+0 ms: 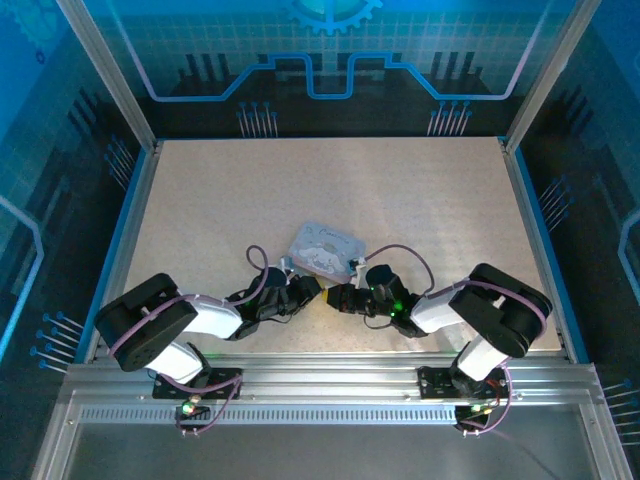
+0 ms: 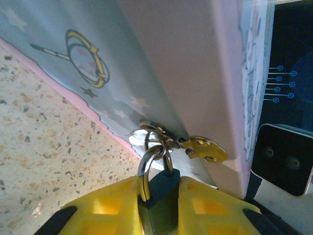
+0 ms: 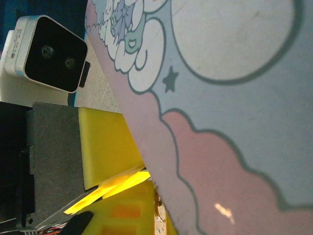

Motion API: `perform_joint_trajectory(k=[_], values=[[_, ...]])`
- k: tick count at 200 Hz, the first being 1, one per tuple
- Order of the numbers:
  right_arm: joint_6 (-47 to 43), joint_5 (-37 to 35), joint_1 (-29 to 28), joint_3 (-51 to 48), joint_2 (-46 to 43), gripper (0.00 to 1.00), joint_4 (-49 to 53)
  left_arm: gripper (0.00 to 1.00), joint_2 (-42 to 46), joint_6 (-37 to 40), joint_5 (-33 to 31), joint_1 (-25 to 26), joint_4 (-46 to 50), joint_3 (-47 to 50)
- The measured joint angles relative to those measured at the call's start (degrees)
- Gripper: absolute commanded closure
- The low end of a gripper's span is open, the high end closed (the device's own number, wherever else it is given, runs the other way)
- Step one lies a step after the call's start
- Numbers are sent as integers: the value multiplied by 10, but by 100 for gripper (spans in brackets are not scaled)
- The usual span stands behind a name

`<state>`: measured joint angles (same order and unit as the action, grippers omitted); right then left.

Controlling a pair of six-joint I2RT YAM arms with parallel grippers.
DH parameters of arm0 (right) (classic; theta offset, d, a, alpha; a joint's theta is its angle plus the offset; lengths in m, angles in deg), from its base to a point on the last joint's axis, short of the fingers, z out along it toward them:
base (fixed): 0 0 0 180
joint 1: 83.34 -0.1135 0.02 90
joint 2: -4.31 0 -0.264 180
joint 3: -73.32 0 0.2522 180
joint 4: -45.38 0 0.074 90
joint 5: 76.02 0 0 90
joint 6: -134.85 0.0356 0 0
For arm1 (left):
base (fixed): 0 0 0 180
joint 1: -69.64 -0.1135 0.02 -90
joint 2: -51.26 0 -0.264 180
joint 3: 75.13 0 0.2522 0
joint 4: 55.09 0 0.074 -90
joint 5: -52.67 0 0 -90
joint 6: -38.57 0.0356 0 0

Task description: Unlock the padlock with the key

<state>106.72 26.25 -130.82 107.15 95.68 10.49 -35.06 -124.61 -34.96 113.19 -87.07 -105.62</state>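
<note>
The left gripper [image 2: 162, 200] is closed on the padlock [image 2: 165, 180]. Its yellow pads [image 2: 107, 205] press against both sides of the dark body at the bottom centre of the left wrist view. The lower part of the body is cut off by the frame edge, so its underside cannot be seen.

The silvery shackle [image 2: 145, 171] rises from the body. It runs through small metal rings [image 2: 154, 132] at the edge of the tin [image 2: 195, 58], just left of a brass tab [image 2: 208, 149]. The overlapping loops make it hard to tell whether the shackle is seated.

In the right wrist view the right gripper [image 3: 137, 177] sits at the lower left, right against the tin's pink wall [image 3: 230, 161]. A thin bright slit shows between its two yellow pads [image 3: 105, 147]. It cannot be told whether they pinch anything. A small shiny bit [image 3: 159, 210] at the bottom edge is too cut off to identify.

From above, both grippers [image 1: 305, 290] [image 1: 338, 298] meet tip to tip at the centre of the frame. They are just below the pale tin [image 1: 325, 248] lying on the speckled table [image 1: 420, 200]. The padlock is hidden between them there. The tin's contents are not visible.
</note>
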Motion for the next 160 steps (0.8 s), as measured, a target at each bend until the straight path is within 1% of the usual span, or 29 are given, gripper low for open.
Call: perform_joint_trajectory(k=[21, 46, 74, 89, 117, 142, 160], values=[[-2, -2, -2, 0, -12, 79, 14, 95, 0, 0, 0, 0, 4, 1], [-10, -8, -2, 0, -30, 78, 38, 96, 0, 0, 0, 0, 4, 1], [-36, -22, -2, 2, -58, 73, 85, 96, 0, 0, 0, 0, 4, 1], [-57, -33, -2, 4, -79, 69, 115, 96, 0, 0, 0, 0, 4, 1], [-115, -56, -3, 10, -133, 56, 179, 96, 0, 0, 0, 0, 5, 1], [-185, -80, -5, 10, -197, 42, 233, 97, 6, -1, 0, 0, 13, 1], [-245, -96, -8, 11, -245, 30, 269, 97, 16, -4, 0, 0, 26, 1]])
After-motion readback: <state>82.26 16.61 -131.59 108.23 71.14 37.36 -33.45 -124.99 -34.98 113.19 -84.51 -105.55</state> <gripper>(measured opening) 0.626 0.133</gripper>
